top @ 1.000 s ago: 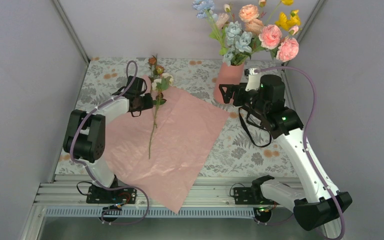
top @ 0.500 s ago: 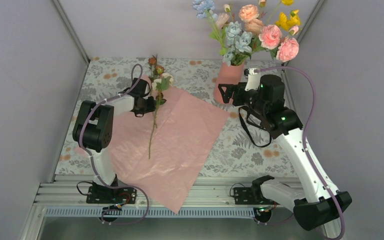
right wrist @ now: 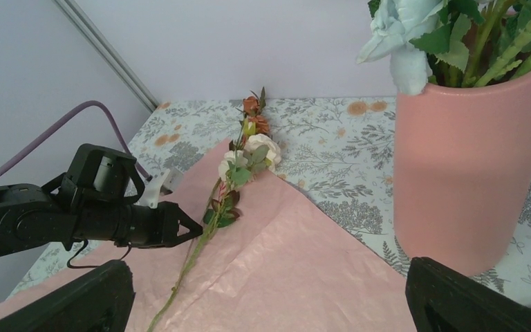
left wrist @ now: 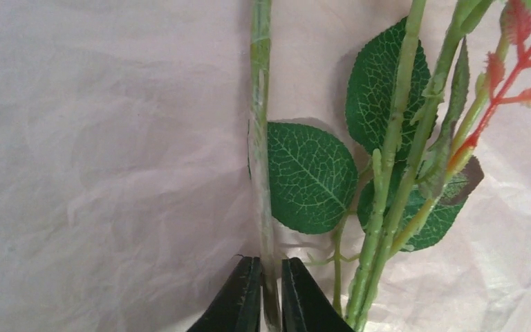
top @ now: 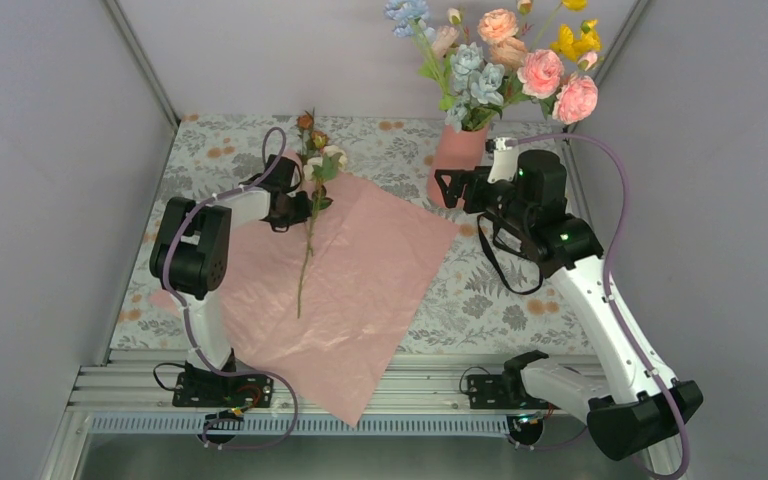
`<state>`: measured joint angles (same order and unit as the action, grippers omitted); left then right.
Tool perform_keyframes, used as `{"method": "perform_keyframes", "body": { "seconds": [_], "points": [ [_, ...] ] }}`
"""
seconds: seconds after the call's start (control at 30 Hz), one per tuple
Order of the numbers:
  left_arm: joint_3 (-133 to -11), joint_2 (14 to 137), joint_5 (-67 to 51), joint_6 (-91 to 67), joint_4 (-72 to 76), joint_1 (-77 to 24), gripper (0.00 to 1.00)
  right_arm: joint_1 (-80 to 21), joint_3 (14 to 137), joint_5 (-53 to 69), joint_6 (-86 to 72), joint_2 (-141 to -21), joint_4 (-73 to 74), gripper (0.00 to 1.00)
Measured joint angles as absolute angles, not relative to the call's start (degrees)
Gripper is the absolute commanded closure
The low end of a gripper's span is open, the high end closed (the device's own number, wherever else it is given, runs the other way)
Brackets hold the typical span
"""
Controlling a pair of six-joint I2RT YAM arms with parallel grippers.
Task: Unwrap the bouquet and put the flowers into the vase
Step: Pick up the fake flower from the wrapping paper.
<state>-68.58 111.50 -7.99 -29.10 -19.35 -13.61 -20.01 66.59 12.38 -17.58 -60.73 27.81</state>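
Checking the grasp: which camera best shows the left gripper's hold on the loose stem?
Left wrist: the stem sits pinched between the fingers of the left gripper. The top view shows this small; right wrist shows the gripper side-on, contact unclear.

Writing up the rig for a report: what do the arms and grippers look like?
The left arm and right arm have white shells with black joint housings. The left gripper and right gripper are black, each with two fingers. A lilac cable loops along each arm; green lights glow on the right.

Grey-and-orange floral tablecloth [top: 480,300] over table; plain grey walls [top: 40,150] around; aluminium rail [top: 120,385] along near edge.
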Motion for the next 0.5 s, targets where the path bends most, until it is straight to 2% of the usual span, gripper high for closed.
{"method": "perform_keyframes", "body": {
  "seconds": [0.1,0.5],
  "points": [
    [-68.58,111.53,-7.64,-29.36,-19.4,-13.61,0.97,-20.25,66.13,12.27,-17.76,-60.36,27.81,0.01],
    [-67.26,108.4,-7.05,-31.77,-19.29,-13.61,0.98,-21.15,65.41,10.92,-19.53,-59.92,28.05,0.02]
  ]
}}
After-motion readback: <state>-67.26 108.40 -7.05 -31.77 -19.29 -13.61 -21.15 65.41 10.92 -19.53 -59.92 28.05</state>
